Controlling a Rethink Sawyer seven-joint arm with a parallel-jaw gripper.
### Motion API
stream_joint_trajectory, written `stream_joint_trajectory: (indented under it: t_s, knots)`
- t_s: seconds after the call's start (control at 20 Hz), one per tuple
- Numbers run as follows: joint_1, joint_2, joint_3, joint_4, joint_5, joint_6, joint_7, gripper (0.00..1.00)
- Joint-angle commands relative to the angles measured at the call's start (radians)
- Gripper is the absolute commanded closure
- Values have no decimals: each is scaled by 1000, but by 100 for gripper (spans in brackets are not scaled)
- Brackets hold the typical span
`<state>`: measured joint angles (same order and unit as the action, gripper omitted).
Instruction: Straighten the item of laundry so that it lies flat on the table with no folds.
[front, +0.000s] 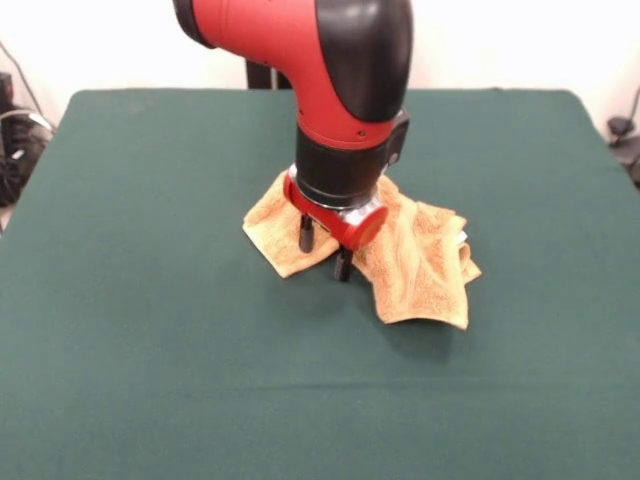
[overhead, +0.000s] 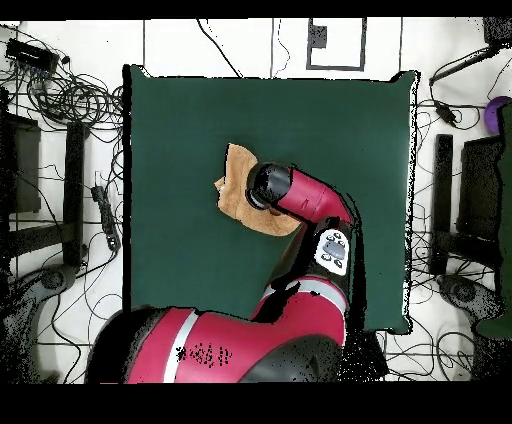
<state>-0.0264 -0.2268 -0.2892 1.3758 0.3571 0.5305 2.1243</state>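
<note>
The golden-orange towel (front: 420, 262) lies crumpled and folded on the dark green table (front: 150, 350), a little past the middle. A small white tag (front: 463, 238) peeks out at its right edge. My gripper (front: 325, 250) points down over the towel's left front part. Its two black fingers (front: 307, 235) stand apart, open, with their tips at the cloth's near edge. The arm hides the towel's middle. In the overhead view the towel (overhead: 236, 190) shows left of the arm's wrist (overhead: 268, 187), which covers the fingers and much of the cloth on the table (overhead: 180, 120).
Green surface extends widely on all sides of the towel. Off the table, cables (overhead: 70, 100) and black stands (overhead: 442, 200) line the floor on both sides in the overhead view. Dark equipment (front: 15, 140) sits beyond the table's left edge.
</note>
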Motion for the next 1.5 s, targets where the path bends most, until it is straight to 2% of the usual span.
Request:
stream_joint_trajectory:
  t_s: [0.05, 0.7, 0.75, 1.15, 1.5]
  knots:
    - [1, 178, 161, -8, 20, -189, 160, 0]
    - [11, 199, 141, -35, 18, -171, 165, 0]
    - [14, 200, 136, -37, 15, -173, 165, 100]
    - [9, 183, 138, -31, 13, -144, 158, 100]
    - [35, 158, 68, -70, -15, -57, 148, 100]
